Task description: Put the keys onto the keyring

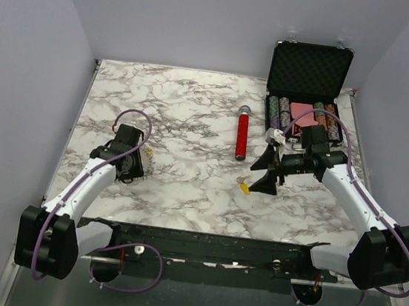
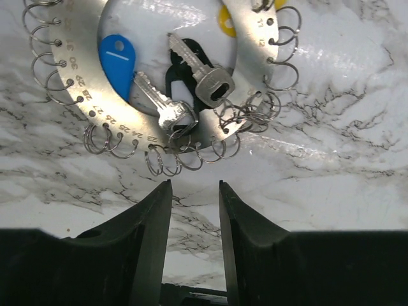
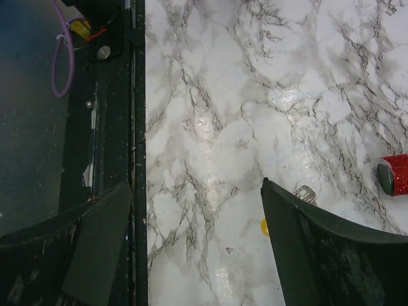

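The keyring [image 2: 83, 95] is a flat silvery numbered ring with many wire loops round its rim. It lies on the marble just ahead of my left gripper [image 2: 194, 186], which is open a little and empty. Inside the ring lie two silver keys [image 2: 205, 71], a blue head [image 2: 118, 58] and a yellow head [image 2: 226, 20]. In the top view my left gripper [image 1: 136, 165] hovers over the ring [image 1: 147, 162]. My right gripper [image 1: 264, 173] is wide open and empty above a loose yellow-headed key [image 1: 243, 187]. In the right wrist view [image 3: 196, 185] that key [image 3: 264, 226] is mostly hidden behind the right finger.
A red cylinder with a silver cap [image 1: 243, 134] lies at mid-table and shows at the right wrist view's edge [image 3: 395, 175]. An open black case [image 1: 309, 69] of poker chips [image 1: 284, 112] stands back right. The black front rail [image 3: 137, 127] is close to the right gripper.
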You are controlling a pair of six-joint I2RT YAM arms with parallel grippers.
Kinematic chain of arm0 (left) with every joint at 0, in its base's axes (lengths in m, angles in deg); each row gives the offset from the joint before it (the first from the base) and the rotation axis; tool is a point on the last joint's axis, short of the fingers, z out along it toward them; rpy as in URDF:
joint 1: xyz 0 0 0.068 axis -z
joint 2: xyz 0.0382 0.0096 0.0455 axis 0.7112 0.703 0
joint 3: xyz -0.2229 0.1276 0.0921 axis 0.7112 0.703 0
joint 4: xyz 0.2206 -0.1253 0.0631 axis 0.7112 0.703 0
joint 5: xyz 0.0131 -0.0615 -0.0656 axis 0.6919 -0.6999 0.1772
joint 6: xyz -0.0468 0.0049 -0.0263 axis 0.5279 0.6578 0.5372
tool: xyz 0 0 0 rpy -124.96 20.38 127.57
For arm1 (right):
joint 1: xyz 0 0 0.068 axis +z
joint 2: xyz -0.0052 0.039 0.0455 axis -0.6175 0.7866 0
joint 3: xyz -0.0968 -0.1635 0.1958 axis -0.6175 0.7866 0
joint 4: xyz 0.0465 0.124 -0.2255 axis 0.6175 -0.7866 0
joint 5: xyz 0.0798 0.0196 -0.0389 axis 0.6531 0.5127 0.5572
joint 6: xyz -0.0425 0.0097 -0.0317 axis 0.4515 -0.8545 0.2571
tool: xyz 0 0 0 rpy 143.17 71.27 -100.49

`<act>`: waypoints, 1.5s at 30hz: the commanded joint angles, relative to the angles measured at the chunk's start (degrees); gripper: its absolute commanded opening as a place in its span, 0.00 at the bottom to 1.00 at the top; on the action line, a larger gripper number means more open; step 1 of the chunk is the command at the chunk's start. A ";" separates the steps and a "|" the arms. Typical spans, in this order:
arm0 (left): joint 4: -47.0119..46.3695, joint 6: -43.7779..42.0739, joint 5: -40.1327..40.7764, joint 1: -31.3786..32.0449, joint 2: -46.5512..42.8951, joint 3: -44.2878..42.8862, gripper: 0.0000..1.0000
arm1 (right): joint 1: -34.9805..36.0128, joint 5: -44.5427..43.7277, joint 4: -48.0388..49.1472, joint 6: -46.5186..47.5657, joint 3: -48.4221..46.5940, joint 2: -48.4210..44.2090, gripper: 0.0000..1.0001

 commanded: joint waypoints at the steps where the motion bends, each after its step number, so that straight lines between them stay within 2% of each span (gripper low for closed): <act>1: 1.16 5.72 5.35 -1.79 -1.17 1.18 0.43 | -0.20 2.53 -2.05 1.48 -1.04 -1.27 0.91; 14: -0.42 5.46 5.11 -7.86 2.70 1.27 0.36 | -0.20 3.24 -3.81 3.06 -1.40 -1.89 0.91; 27: -0.77 2.30 4.76 -11.20 4.46 0.13 0.36 | -0.12 4.20 -4.51 3.50 -1.40 -2.50 0.91; 28: -0.94 1.60 4.14 -12.94 4.72 0.04 0.37 | -0.12 4.20 -4.60 3.50 -1.57 -2.41 0.91; 45: -0.77 0.01 2.29 -15.94 12.80 -1.89 0.37 | -0.12 5.26 -6.18 4.91 -1.92 -3.38 0.91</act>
